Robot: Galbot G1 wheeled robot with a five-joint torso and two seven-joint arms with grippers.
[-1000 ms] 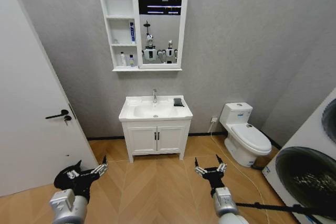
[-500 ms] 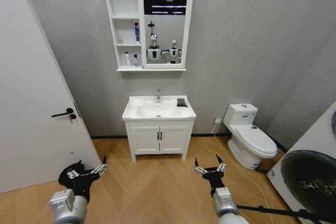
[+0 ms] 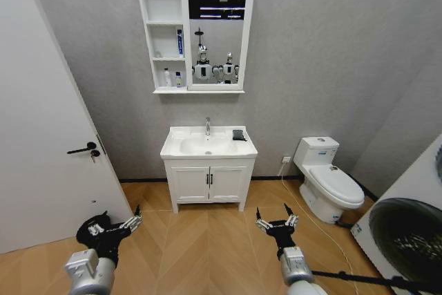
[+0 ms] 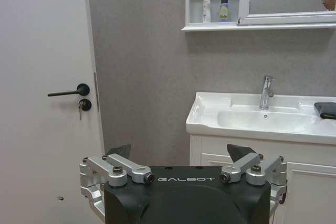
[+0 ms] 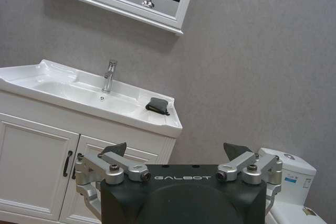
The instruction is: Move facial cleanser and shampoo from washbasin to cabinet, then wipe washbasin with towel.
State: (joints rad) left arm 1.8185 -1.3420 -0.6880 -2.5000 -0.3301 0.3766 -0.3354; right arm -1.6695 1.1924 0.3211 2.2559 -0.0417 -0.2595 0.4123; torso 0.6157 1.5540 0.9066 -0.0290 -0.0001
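The dark towel (image 3: 237, 135) lies folded on the right rear corner of the washbasin (image 3: 208, 147), well apart from both grippers, which hang low over the wood floor (left gripper (image 3: 116, 225), right gripper (image 3: 274, 218)), each with its jaws spread wide and holding nothing. Two small bottles (image 3: 172, 78) stand on the bottom shelf of the cabinet (image 3: 195, 34), their labels too small to read.

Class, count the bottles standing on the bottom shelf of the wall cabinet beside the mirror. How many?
2: a white bottle and, beside it on the mirror side, a dark-capped bottle, both upright on the cabinet's bottom shelf. None seems hidden.
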